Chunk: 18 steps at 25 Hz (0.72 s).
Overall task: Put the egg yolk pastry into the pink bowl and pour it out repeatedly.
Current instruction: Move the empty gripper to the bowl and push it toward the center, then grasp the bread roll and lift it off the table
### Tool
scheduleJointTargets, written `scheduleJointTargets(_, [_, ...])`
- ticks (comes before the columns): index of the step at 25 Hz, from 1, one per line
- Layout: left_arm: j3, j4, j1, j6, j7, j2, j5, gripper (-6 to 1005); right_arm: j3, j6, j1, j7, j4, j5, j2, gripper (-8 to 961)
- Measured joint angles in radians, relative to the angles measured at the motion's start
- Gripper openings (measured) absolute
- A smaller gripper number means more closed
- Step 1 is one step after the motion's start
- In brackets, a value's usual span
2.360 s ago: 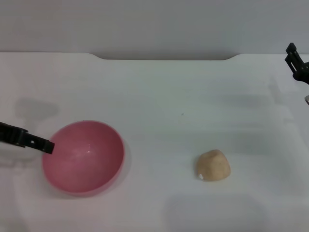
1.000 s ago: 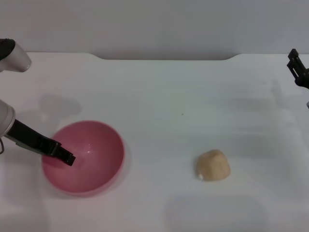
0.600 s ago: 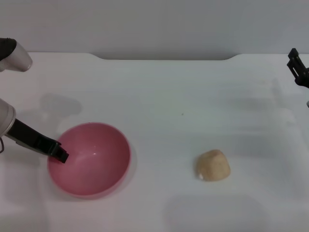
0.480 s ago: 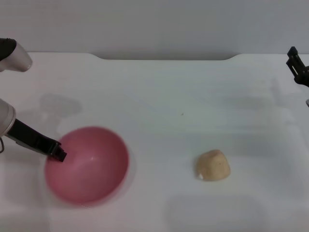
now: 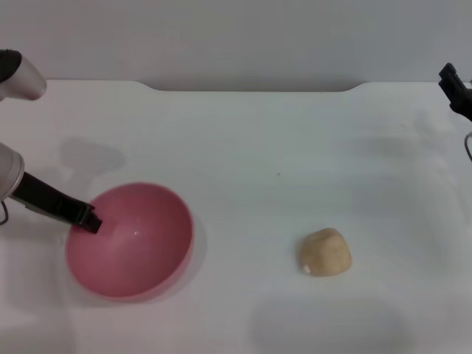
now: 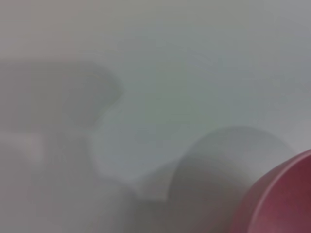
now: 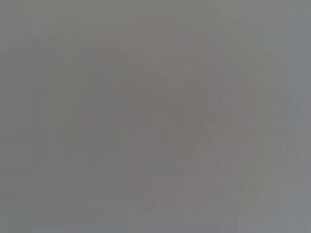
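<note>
Your left gripper (image 5: 90,220) reaches in from the left edge of the head view, its black tip at the bowl's (image 5: 130,240) left rim. The tip sits on or just over the rim, and the fingers are closed, though you cannot tell from here whether they are pinching the rim. The bowl stands upright on the white table (image 5: 258,147), its opening facing up, with nothing inside it. In the left wrist view only a curved slice of the bowl (image 6: 284,199) shows at one corner, with its shadow on the table beside it; that arm's own fingers are not seen there.

The pastry (image 5: 325,252) lies on the table well apart from the left fingertip, on the far side of the bowl from it, and it touches neither the bowl nor any gripper.

Your right gripper (image 5: 457,90) is moving at the right edge of the head view, near the table's far right corner, well away from the pastry. Only part of it shows, so its fingers cannot be judged. The right wrist view shows nothing you can make out.
</note>
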Motion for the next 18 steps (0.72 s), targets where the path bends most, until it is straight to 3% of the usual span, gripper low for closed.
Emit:
scheduleJointTargets(4, [-0.001, 0.001, -0.006, 0.027, 0.0, 0.003, -0.028, -2, -0.11, 0.224, 0.044, 0.415, -0.104, -0.191, -0.019, 635])
scheduleJointTargets(7, [-0.001, 0.001, -0.012, 0.034, 0.0, 0.003, -0.028, -3, -0.22, 0.232, 0.061, 0.813, -0.216, -0.497, -0.038, 635])
scheduleJointTargets(12, [0.001, 0.003, -0.02, 0.045, 0.0, 0.001, -0.034, -3, -0.278, 0.009, 0.082, 1.32, -0.477, -1.058, -0.065, 634])
scheduleJointTargets(18, [0.007, 0.004, -0.031, 0.064, -0.002, -0.001, -0.056, -2, -0.279, -0.294, 0.152, 1.48, -0.684, -1.527, -0.064, 634])
